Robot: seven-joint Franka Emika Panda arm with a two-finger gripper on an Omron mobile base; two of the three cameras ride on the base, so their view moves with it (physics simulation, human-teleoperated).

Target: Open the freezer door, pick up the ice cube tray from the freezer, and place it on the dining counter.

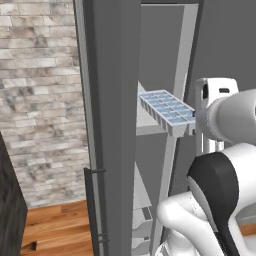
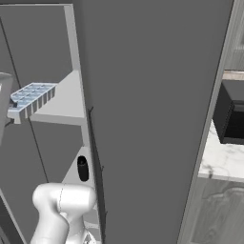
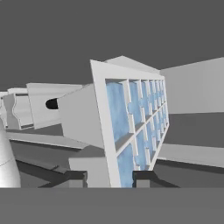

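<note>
Judging by its thin white walls, the ice cube tray [image 3: 133, 131] is taken as light, stiff, slippery — the gripper [image 3: 109, 177] is seen narrowly closed on its near end rim.

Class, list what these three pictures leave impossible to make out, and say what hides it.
- Left base view: the near end of the ice cube tray, behind the white arm.
- Right base view: the gripper hand, cut off at the left edge.
- Hand view: the tray's bottom end, cut off beside the fingers.

Flat, even rendered light, soft shadows, no glare; edges slightly soft throughout.
</note>
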